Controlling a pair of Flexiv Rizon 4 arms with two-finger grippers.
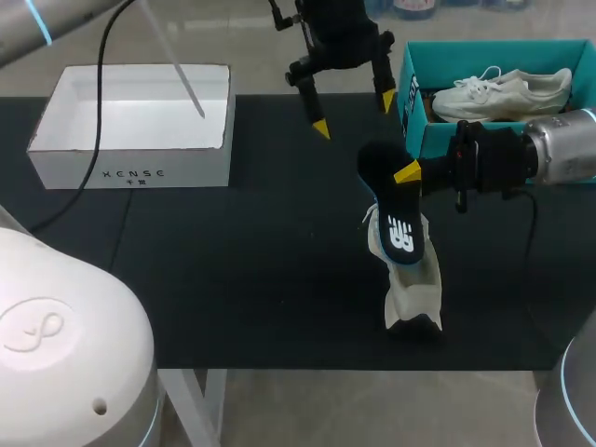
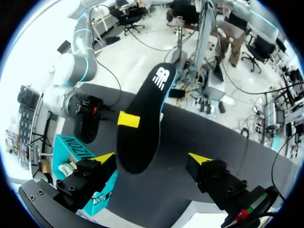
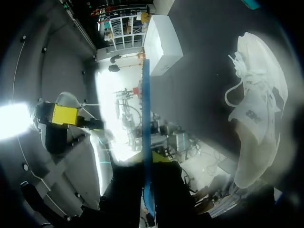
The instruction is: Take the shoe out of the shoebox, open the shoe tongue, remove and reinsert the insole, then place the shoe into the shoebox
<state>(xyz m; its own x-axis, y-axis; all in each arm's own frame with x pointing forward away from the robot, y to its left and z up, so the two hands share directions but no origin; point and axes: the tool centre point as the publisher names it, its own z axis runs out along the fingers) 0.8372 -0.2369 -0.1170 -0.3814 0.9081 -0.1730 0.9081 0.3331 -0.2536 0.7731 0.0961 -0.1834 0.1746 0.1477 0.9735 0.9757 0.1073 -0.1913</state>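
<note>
Right arm [image 1: 549, 149] enters from the right edge, jaws clamped on the black insole [image 1: 396, 219]. The insole is held tilted, right of centre, over the white shoe [image 1: 412, 293] on the bench [image 1: 233, 279]. Left arm [image 1: 340, 33] is at top centre, jaws wide, gripping nothing. Teal shoebox [image 1: 419, 130], upper right, holds a second shoe [image 1: 503, 91]. White box [image 1: 130, 163] sits upper left.

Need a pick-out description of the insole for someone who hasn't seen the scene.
Find the teal shoebox at the far right of the black mat; the right gripper sits just in front of it. The insole is the flat piece it pinches, above the white shoe on the mat: black, blue-edged, white logo.
</note>
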